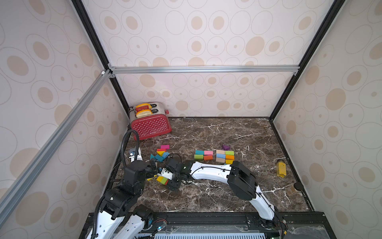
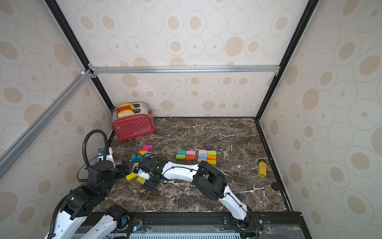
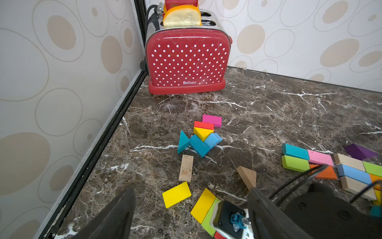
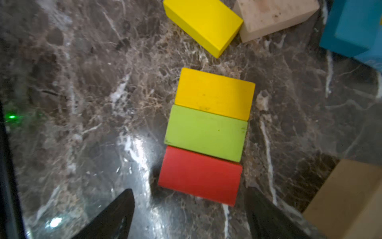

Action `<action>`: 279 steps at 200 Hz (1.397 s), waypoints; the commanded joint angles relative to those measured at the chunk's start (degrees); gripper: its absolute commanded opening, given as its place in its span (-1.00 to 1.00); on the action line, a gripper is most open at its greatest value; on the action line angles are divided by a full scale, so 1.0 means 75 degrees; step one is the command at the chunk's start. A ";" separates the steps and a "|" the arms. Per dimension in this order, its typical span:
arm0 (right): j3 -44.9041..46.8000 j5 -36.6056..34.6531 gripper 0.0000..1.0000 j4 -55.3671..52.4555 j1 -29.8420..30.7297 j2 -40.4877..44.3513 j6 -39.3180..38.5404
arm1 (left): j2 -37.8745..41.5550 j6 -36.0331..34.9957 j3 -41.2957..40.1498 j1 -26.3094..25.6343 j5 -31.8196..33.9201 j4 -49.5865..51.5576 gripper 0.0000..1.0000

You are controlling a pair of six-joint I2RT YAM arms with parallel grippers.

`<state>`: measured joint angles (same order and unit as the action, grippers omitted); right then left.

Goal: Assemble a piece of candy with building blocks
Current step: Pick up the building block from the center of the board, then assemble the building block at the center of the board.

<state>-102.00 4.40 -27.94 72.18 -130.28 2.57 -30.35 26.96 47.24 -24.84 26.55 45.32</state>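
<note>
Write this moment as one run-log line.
row: yellow brick, green brick, red brick, touching | left tool: open, empty | right tool: open, empty

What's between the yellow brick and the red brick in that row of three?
A green brick, touching both; the right wrist view shows it clearly.

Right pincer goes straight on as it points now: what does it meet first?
Probably the red block, just ahead of the open right pincer; gap to it unclear.
</note>
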 commanded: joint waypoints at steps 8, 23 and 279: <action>-0.0502 -0.0164 0.75 -0.0425 -0.0021 -0.0413 0.0166 | 0.0086 -0.0149 0.0018 0.0029 0.0211 0.0122 0.75; -0.0646 -0.0234 0.75 -0.0462 -0.0024 -0.0559 0.0240 | 0.0117 -0.0138 -0.0005 0.0028 0.0184 0.0081 0.76; 0.4095 -0.1192 0.11 0.0606 -0.1737 0.3040 0.3205 | -0.0059 -0.0149 -0.0118 0.0031 -0.0323 -0.0100 0.77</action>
<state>-74.74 -3.42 -25.08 63.02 -108.90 19.75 -30.55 26.04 46.37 -24.84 24.69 45.01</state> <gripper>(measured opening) 0.643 0.885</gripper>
